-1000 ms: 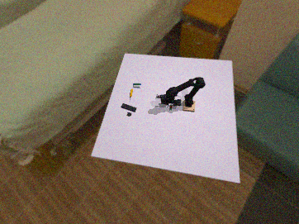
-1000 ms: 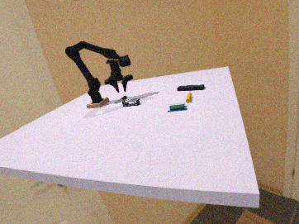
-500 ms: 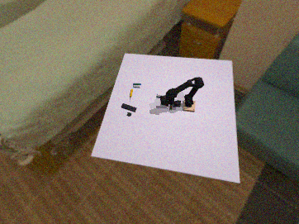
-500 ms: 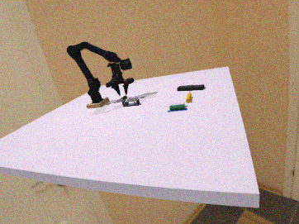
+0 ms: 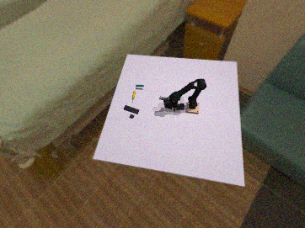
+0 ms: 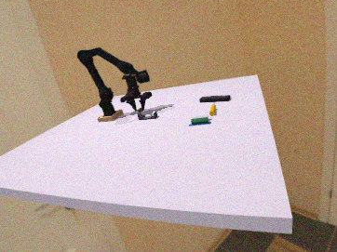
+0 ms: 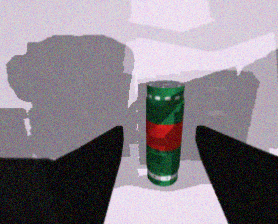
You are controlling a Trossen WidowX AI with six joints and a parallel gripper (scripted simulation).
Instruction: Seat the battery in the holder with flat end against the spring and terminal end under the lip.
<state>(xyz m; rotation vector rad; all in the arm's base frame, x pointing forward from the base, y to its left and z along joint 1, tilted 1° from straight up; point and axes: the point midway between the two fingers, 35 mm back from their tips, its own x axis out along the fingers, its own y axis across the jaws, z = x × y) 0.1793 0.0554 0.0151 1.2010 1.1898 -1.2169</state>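
The battery (image 7: 164,136), green with a red band, lies on the table top in the wrist view, its length running up and down the picture. A flat silvery end faces the top. My gripper (image 7: 159,132) (image 6: 140,111) is open and points down, low over the table. The battery shows between the two black fingers, with a gap on both sides, wider on the left. The holder (image 5: 162,98) (image 6: 150,117) is a small dark frame on the table close beside my gripper. It is not in the wrist view; its spring and lip are too small to make out.
Away from the arm lie a green cylinder (image 5: 139,86) (image 6: 200,120) with a blue strip by it, a yellow object (image 5: 134,94) (image 6: 212,110) and a long black bar (image 5: 131,109) (image 6: 215,99). A small dark piece (image 5: 131,116) lies near the bar.
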